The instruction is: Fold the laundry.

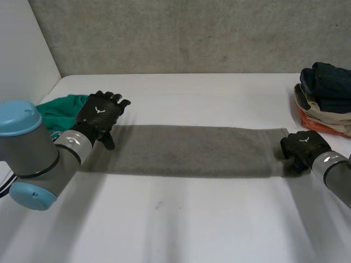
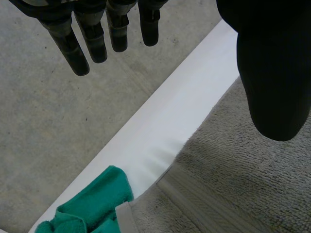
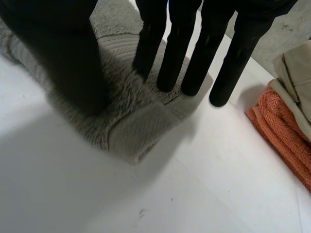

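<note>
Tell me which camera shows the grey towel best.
The head view: the grey towel lies there full length. The left wrist view gives one end beside a green cloth; the right wrist view gives the other end's corner at the right hand.

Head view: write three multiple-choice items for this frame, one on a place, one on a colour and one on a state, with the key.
1. Where is the green cloth? A in a basket; B beside the grey towel's left end; C on the floor.
2. What colour is the lowest piece in the folded stack? A orange; B green; C black.
3. The left hand is: A shut on the towel; B open, holding nothing; C shut on the green cloth.
Key: B, it lies by that end; A, orange shows beneath beige; B, its fingers are straight.
</note>
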Robot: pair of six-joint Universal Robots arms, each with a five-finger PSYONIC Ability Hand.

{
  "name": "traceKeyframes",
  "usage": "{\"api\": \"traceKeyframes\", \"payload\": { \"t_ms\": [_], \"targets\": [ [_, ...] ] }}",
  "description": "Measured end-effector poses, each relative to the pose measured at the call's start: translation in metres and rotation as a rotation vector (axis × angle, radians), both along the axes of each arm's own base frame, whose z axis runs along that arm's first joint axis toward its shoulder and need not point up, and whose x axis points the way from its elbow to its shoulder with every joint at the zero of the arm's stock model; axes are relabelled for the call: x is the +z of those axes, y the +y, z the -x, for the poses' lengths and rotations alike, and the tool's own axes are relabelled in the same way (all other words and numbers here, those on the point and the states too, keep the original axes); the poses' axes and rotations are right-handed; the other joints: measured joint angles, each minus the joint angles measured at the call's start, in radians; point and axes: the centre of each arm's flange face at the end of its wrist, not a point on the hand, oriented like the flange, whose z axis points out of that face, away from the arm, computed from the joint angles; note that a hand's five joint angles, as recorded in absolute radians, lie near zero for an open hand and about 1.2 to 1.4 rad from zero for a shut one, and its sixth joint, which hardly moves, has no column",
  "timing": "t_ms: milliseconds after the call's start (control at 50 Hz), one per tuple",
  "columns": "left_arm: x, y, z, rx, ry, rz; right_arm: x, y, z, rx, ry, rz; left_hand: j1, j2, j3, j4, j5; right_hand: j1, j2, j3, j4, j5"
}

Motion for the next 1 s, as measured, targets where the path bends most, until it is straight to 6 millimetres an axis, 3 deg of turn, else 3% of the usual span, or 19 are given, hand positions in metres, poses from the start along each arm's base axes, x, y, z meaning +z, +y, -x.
{"api": "traceKeyframes", "payload": {
  "t_ms": [60, 200, 400, 480, 540, 640, 720, 740, 780, 800, 840, 900, 1000],
  "targets": [
    [-0.001, 0.001, 0.0, 0.0, -0.001, -0.002, -0.006, -0.002, 0.001, -0.004, 0.008, -0.006, 0.0, 0.0, 0.0, 0.0, 0.0, 0.154, 0.203, 0.218, 0.222, 0.211],
    [0.001, 0.005, -0.001, 0.0, -0.001, -0.002, -0.007, -0.006, 0.024, -0.077, 0.033, -0.001, 0.0, 0.0, 0.0, 0.0, 0.0, 0.154, 0.217, 0.247, 0.257, 0.221],
    [0.019, 0.019, -0.01, 0.012, 0.008, 0.026, 0.049, -0.03, 0.114, -0.244, 0.29, 0.197, 0.0, -0.001, 0.0, 0.0, 0.0, 0.154, 0.217, 0.247, 0.258, 0.228],
    [0.024, 0.025, -0.014, 0.019, 0.013, 0.031, 0.06, -0.038, 0.126, -0.249, 0.401, 0.242, 0.0, -0.002, 0.0, 0.0, 0.0, 0.155, 0.217, 0.247, 0.258, 0.228],
    [0.026, 0.028, -0.017, 0.024, 0.02, 0.031, 0.066, -0.042, 0.122, -0.227, 0.446, 0.275, 0.0, -0.002, 0.0, 0.0, 0.0, 0.154, 0.217, 0.247, 0.258, 0.228],
    [0.031, 0.031, -0.021, 0.037, 0.037, 0.032, 0.078, -0.039, 0.062, -0.064, 0.434, 0.376, 0.0, -0.002, 0.0, 0.0, 0.0, 0.154, 0.217, 0.252, 0.258, 0.228],
    [0.037, 0.031, -0.025, 0.051, 0.06, 0.039, 0.087, -0.012, -0.027, 0.188, 0.367, 0.497, 0.0, -0.002, 0.0, 0.0, 0.0, 0.154, 0.217, 0.252, 0.259, 0.228],
    [0.038, 0.031, -0.026, 0.052, 0.063, 0.04, 0.088, -0.006, -0.038, 0.222, 0.358, 0.512, 0.0, -0.002, 0.0, 0.0, 0.0, 0.154, 0.217, 0.252, 0.259, 0.228],
    [0.041, 0.03, -0.027, 0.059, 0.082, 0.042, 0.087, 0.032, -0.101, 0.426, 0.294, 0.588, 0.0, -0.002, 0.0, 0.0, 0.0, 0.154, 0.217, 0.252, 0.259, 0.232],
    [0.042, 0.031, -0.028, 0.059, 0.085, 0.042, 0.086, 0.036, -0.107, 0.447, 0.288, 0.594, 0.0, -0.002, 0.0, 0.0, 0.0, 0.154, 0.217, 0.252, 0.259, 0.232],
    [0.043, 0.031, -0.028, 0.061, 0.099, 0.038, 0.074, 0.076, -0.154, 0.622, 0.234, 0.624, 0.0, -0.002, 0.0, 0.0, 0.0, 0.154, 0.217, 0.252, 0.259, 0.233],
    [0.042, 0.033, -0.028, 0.06, 0.108, 0.029, 0.051, 0.118, -0.19, 0.783, 0.194, 0.619, 0.0, -0.002, 0.0, 0.0, 0.0, 0.154, 0.217, 0.252, 0.259, 0.233],
    [0.037, 0.037, -0.026, 0.053, 0.11, 0.009, 0.012, 0.164, -0.222, 0.936, 0.182, 0.567, 0.0, -0.002, 0.0, 0.0, 0.0, 0.113, 0.133, 0.163, 0.166, 0.159]
  ]
}}
